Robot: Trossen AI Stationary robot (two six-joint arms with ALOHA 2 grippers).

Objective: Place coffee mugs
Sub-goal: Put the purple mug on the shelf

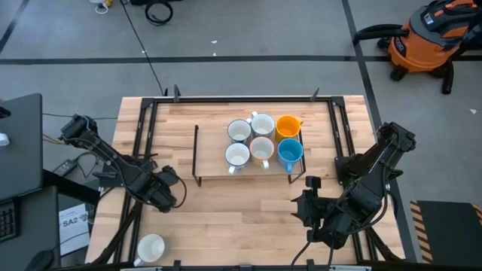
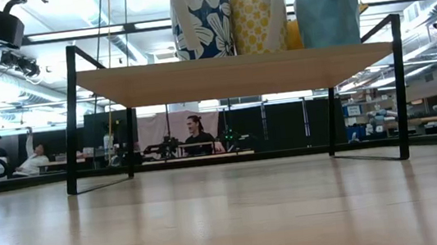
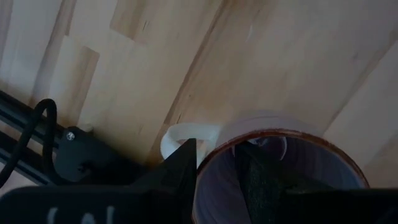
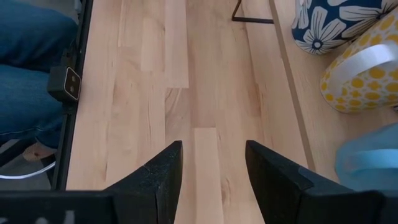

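Note:
Several coffee mugs stand on a low wooden shelf (image 1: 211, 162), among them an orange one (image 1: 288, 126) and a blue one (image 1: 290, 152). In the low view a flowered mug (image 2: 201, 17), a yellow-dotted mug (image 2: 258, 17) and a light blue mug (image 2: 327, 13) stand on the shelf. One more white mug (image 1: 151, 248) stands upright at the table's near left corner. My left gripper (image 1: 167, 192) hangs over the table's left part, part open around the wall of a mug with a purplish inside (image 3: 280, 168). My right gripper (image 4: 211, 155) is open over the near right part, holding nothing. My left gripper is not yet closed on the mug's wall beside the white handle (image 3: 180, 134). One finger (image 3: 261, 180) is inside the mug and the other (image 3: 183, 165) outside, against the rim (image 3: 208, 155). The fingers come from above, pointing down. The mug is upright.
Black frame rails (image 1: 143, 128) run along the table's left and right sides. A person's blue-jeaned leg (image 4: 31, 62) shows beyond the table's edge in the right wrist view. Bare wood lies between the shelf and the near edge (image 1: 241, 218).

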